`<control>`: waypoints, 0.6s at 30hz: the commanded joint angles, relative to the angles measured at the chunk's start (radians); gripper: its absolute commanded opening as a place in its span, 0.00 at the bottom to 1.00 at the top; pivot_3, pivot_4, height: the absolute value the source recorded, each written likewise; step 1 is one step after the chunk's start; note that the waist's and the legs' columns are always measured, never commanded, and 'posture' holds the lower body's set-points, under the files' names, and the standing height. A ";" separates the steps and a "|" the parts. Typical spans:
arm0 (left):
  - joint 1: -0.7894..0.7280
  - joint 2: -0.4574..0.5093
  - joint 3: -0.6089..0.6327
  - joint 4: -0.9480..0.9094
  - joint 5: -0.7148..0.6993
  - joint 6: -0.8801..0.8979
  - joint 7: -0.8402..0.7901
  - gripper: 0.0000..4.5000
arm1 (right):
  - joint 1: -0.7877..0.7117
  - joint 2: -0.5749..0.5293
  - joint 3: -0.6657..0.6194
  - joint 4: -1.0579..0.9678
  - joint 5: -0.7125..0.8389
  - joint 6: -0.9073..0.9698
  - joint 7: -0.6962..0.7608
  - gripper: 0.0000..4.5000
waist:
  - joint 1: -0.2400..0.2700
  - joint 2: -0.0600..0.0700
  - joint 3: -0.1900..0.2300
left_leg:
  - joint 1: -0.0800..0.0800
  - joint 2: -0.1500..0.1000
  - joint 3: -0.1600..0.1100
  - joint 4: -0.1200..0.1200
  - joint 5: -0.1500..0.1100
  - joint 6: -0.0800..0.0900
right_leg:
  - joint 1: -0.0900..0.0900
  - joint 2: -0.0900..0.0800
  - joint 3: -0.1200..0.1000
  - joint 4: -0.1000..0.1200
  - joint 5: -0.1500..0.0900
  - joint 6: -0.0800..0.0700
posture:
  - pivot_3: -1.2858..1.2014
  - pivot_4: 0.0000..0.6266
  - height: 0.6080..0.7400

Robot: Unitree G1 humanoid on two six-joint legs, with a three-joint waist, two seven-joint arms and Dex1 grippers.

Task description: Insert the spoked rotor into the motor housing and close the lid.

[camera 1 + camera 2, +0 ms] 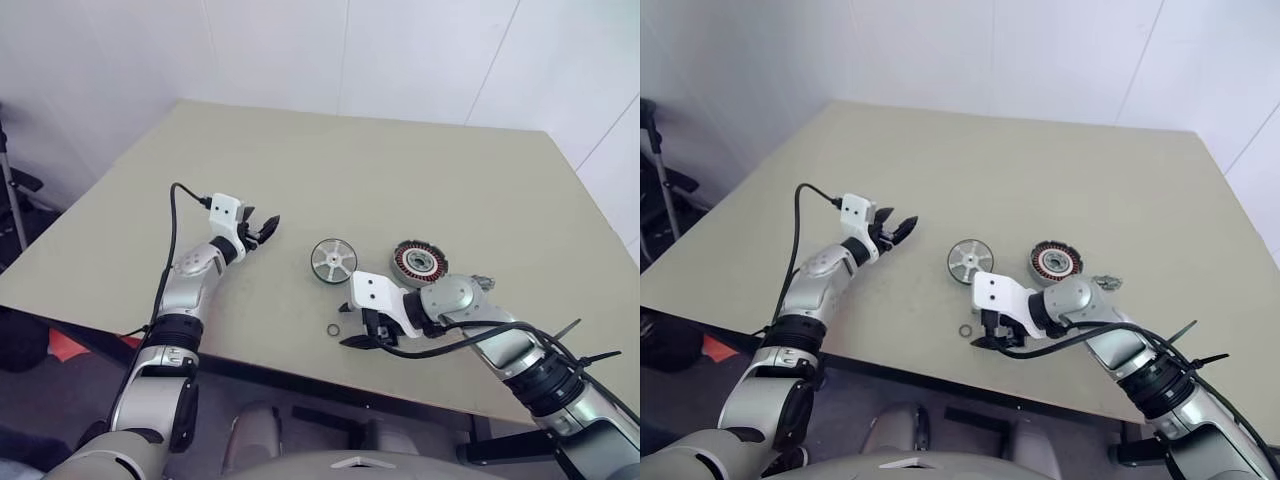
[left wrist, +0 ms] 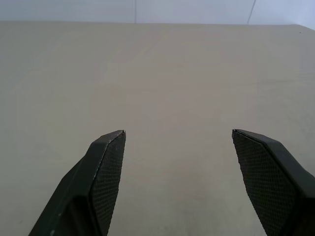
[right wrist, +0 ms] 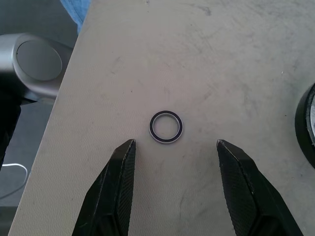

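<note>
The spoked rotor [image 1: 333, 260], a silver wheel with a dark rim, lies flat on the table near the front edge. To its right sits the motor housing [image 1: 419, 263], round, with copper windings showing. A small silvery piece [image 1: 1106, 283] lies beside the housing; I cannot tell whether it is the lid. My right gripper [image 1: 352, 328] stands open in front of the rotor, pointing down at a small dark ring [image 3: 167, 127] that lies just past its fingertips [image 3: 123, 157]. Far to the left, my left gripper [image 1: 262, 230] hangs open and empty over bare table.
The beige table [image 1: 400, 170] stretches far back to white walls. Its front edge [image 1: 280, 365] runs close below the ring and the right gripper. A dark stand [image 1: 12, 200] rises at the far left beyond the table.
</note>
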 commanded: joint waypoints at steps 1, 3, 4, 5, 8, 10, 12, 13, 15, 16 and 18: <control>-0.009 0.012 -0.003 -0.044 -0.002 0.000 -0.003 0.82 | 0.010 0.006 0.015 0.014 -0.017 -0.033 0.010 0.65 | -0.002 0.000 0.000 | 0.000 0.000 0.000 0.000 0.000 0.000 | 0.000 0.000 0.000 0.000 0.000 0.000 | 0.52 0.00 1.00; -0.008 0.011 -0.004 -0.047 -0.001 0.002 -0.003 0.82 | 0.009 0.011 0.018 0.024 -0.021 -0.049 0.015 0.65 | -0.007 0.000 0.000 | 0.001 0.000 0.000 0.000 0.000 0.000 | 0.001 0.000 0.000 -0.001 0.000 -0.001 | 0.52 0.00 1.00; -0.007 0.010 -0.004 -0.049 -0.001 0.003 -0.002 0.82 | 0.008 0.013 0.020 0.031 -0.024 -0.060 0.017 0.65 | -0.010 0.000 0.000 | 0.001 0.000 0.000 -0.001 0.000 0.000 | 0.001 0.000 0.000 -0.001 0.001 -0.001 | 0.52 0.00 1.00; -0.006 0.010 -0.004 -0.049 -0.001 0.004 -0.002 0.82 | 0.007 0.017 0.022 0.039 -0.027 -0.072 0.020 0.65 | -0.012 0.000 0.000 | 0.002 0.000 0.000 -0.001 0.000 0.000 | 0.002 0.000 0.000 -0.002 0.000 -0.001 | 0.52 0.00 1.00; -0.003 0.009 -0.004 -0.051 -0.001 0.005 -0.001 0.82 | 0.006 0.024 0.025 0.059 -0.040 -0.110 0.024 0.65 | -0.018 0.000 0.000 | 0.006 0.000 0.000 -0.005 0.000 0.000 | 0.007 0.000 0.000 -0.008 0.000 -0.001 | 0.52 0.00 1.00; -0.001 0.009 -0.004 -0.054 -0.001 0.007 0.000 0.82 | 0.006 0.027 0.027 0.073 -0.045 -0.132 0.031 0.65 | -0.020 -0.001 0.000 | 0.006 -0.001 0.000 -0.005 0.000 0.000 | 0.008 0.000 0.000 -0.009 0.001 -0.001 | 0.52 0.00 1.00; 0.002 0.009 -0.004 -0.057 -0.001 0.008 0.002 0.82 | 0.004 0.031 0.030 0.087 -0.049 -0.155 0.039 0.65 | -0.022 -0.001 -0.001 | 0.007 -0.001 0.000 -0.006 0.000 0.000 | 0.008 0.000 0.000 -0.009 0.001 -0.002 | 0.52 0.00 1.00; 0.003 0.009 -0.004 -0.058 -0.002 0.008 0.002 0.82 | 0.003 0.033 0.028 0.092 -0.046 -0.160 0.044 0.65 | -0.022 -0.001 -0.001 | 0.007 -0.001 0.000 -0.007 0.000 0.000 | 0.008 0.001 0.000 -0.009 0.001 -0.002 | 0.52 0.00 1.00; 0.004 0.008 -0.004 -0.059 -0.003 0.007 0.005 0.82 | 0.000 0.036 0.022 0.099 -0.036 -0.163 0.056 0.65 | -0.022 -0.001 -0.001 | 0.007 0.000 0.000 -0.007 0.000 0.000 | 0.008 0.001 0.000 -0.009 0.001 -0.002 | 0.52 0.00 1.00; 0.005 0.007 -0.003 -0.059 -0.003 0.006 0.006 0.82 | -0.001 0.035 0.019 0.099 -0.032 -0.162 0.062 0.65 | -0.022 -0.001 -0.001 | 0.007 -0.001 0.000 -0.007 0.000 0.000 | 0.008 0.001 0.000 -0.009 0.001 -0.002 | 0.52 0.00 1.00; 0.007 0.006 -0.003 -0.061 -0.003 0.005 0.009 0.82 | 0.000 0.028 0.016 0.093 -0.029 -0.165 0.076 0.65 | -0.022 -0.001 -0.001 | 0.007 -0.001 0.000 -0.007 0.000 0.000 | 0.009 0.001 0.000 -0.009 0.001 -0.002 | 0.52 0.00 1.00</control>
